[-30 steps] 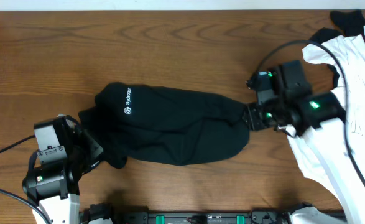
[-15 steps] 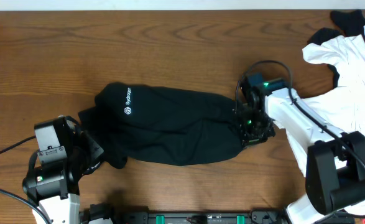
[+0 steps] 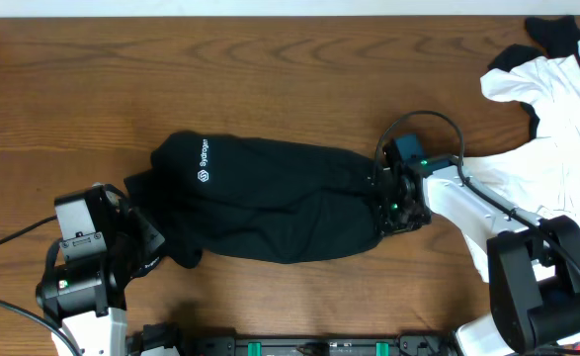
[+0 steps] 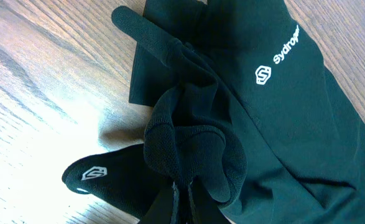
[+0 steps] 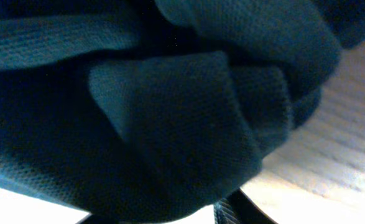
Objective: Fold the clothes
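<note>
Wrist and overhead views show left tool pinching black shirt.

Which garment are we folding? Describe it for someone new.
On the wooden table, look at the middle. The black shirt lies bunched there, carrying a small white logo; the neighbouring pile at the right edge is mostly white.

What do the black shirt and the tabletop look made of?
The black shirt looks like a matte synthetic knit, perhaps sports mesh: fine pitted weave up close, soft rounded folds. The tabletop is wood or wood-look laminate, slightly glossy: grain lines and glare.
</note>
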Available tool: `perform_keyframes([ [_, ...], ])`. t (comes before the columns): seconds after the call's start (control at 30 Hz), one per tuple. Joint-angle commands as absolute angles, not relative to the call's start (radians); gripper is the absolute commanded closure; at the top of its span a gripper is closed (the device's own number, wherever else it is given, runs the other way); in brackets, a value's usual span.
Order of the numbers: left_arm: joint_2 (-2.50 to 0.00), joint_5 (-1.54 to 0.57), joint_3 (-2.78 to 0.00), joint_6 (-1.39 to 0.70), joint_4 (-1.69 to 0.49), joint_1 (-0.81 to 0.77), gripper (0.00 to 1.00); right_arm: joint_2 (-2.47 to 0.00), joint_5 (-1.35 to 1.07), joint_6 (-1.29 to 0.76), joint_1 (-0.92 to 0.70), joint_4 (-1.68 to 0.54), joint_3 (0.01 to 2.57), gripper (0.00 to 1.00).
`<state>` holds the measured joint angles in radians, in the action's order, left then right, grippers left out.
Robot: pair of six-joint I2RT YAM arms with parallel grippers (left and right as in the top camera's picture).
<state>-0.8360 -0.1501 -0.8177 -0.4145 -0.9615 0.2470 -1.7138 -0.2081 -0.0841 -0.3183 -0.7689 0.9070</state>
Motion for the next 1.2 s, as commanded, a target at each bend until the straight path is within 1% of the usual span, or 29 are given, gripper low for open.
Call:
perform_keyframes([
  [0.0,-0.835,-0.145,-0.827,-0.401,-0.961,0.25,0.94,-1.759,-0.29,-0.089,-0.329,-0.732,0.873,0.99],
  [0.13,-0.835,-0.146,-0.827,-0.401,-0.96,0.25,0.94,-1.755,-0.308,-0.107,-0.329,-0.748,0.878,0.99],
  [0.2,-0.833,-0.15,-0.827,-0.401,-0.962,0.25,0.94,-1.73,-0.309,-0.119,-0.328,-0.799,0.9,0.99],
  [0.37,-0.814,-0.237,-0.873,-0.363,-0.985,0.25,0.94,-1.559,-0.293,-0.119,-0.327,-0.964,1.025,0.99],
  [0.6,-0.818,-0.253,-1.172,-0.309,-1.123,0.249,0.94,-1.254,-0.165,-0.12,-0.327,-1.093,1.326,0.99],
  [0.73,-0.84,-0.254,-1.401,-0.307,-1.164,0.249,0.94,-1.155,-0.1,-0.142,-0.327,-1.129,1.491,0.99],
  [0.9,-0.87,-0.255,-1.621,-0.306,-1.2,0.249,0.94,-1.104,-0.087,-0.141,-0.327,-1.195,1.619,0.99],
  [1.03,-0.871,-0.254,-1.71,-0.307,-1.204,0.249,0.94,-1.085,-0.022,-0.141,-0.327,-1.244,1.673,0.99],
  [1.17,-0.871,-0.254,-1.745,-0.307,-1.214,0.249,0.94,-1.07,-0.01,-0.141,-0.327,-1.271,1.695,0.99],
])
